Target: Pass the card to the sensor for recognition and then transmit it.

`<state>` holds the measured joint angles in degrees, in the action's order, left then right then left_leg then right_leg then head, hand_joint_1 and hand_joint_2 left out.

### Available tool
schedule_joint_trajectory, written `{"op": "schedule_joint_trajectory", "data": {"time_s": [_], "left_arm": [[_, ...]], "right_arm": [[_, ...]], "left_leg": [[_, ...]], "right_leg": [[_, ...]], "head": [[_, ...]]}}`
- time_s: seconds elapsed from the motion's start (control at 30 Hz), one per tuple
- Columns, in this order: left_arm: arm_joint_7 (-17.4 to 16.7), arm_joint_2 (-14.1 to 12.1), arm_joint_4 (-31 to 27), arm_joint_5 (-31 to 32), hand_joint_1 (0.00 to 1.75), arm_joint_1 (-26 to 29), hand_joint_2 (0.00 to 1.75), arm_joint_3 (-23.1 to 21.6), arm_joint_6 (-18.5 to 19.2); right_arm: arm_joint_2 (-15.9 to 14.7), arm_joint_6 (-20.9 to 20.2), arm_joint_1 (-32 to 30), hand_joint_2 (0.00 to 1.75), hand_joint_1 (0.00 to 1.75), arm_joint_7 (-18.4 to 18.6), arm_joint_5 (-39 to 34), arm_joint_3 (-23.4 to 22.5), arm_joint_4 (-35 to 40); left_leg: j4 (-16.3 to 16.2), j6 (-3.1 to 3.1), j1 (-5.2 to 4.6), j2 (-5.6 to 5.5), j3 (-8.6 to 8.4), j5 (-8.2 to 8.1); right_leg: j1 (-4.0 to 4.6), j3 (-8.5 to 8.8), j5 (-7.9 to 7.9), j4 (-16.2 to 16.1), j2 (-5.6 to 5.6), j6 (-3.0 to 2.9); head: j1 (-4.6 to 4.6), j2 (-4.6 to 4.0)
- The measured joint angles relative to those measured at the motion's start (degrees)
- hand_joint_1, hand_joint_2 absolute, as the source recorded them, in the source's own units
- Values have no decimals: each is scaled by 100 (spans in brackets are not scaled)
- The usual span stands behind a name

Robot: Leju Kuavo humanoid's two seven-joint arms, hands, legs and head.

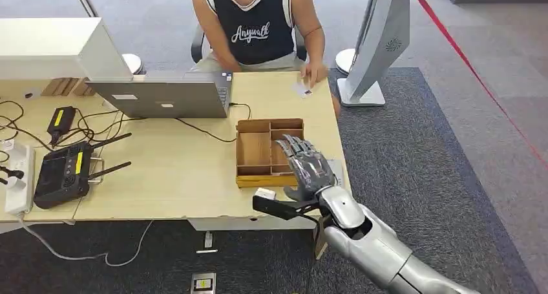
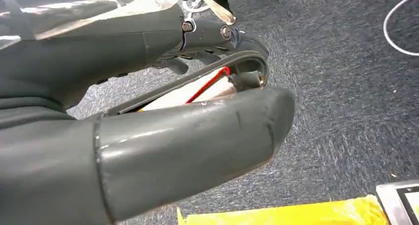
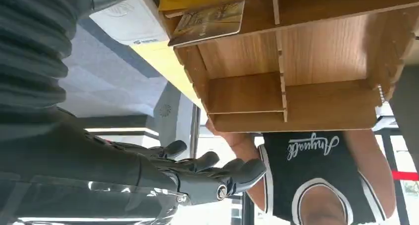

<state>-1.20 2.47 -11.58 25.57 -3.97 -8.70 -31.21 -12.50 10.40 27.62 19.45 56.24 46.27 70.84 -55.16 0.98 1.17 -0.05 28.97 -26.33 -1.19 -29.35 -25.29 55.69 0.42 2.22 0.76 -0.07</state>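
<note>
Head view: we see the right hand (image 1: 309,168) above the near right part of the wooden tray (image 1: 252,150), fingers spread, holding nothing. A person's hand (image 1: 315,73) rests on a white card (image 1: 302,90) at the table's (image 1: 174,171) far edge.

Left wrist view: the left hand (image 2: 148,111) hangs over grey carpet (image 2: 346,86); we cannot tell its state.

Right wrist view: a gold card (image 3: 210,21) lies in a tray compartment, apart from the spread dark fingers (image 3: 217,165).

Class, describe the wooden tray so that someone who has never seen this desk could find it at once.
Start at the light wooden desk and go to its right end, nearest the robot. The wooden tray lies flat there, under the right hand. It alone is a shallow open box split into compartments; the laptop beside it is grey.
</note>
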Motion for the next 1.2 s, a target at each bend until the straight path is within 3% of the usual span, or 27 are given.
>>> {"op": "schedule_joint_trajectory", "data": {"time_s": [1.2], "left_arm": [[-39, 0, 0, -135, 0, 1, 0, -203, -70]], "right_arm": [[107, 20, 113, 175, 0, -55, -105, -177, -809]], "left_leg": [[0, 1, 0, 0, 0, 1]], "right_leg": [[0, 0, 0, 0, 0, 0]], "head": [[0, 0]]}}
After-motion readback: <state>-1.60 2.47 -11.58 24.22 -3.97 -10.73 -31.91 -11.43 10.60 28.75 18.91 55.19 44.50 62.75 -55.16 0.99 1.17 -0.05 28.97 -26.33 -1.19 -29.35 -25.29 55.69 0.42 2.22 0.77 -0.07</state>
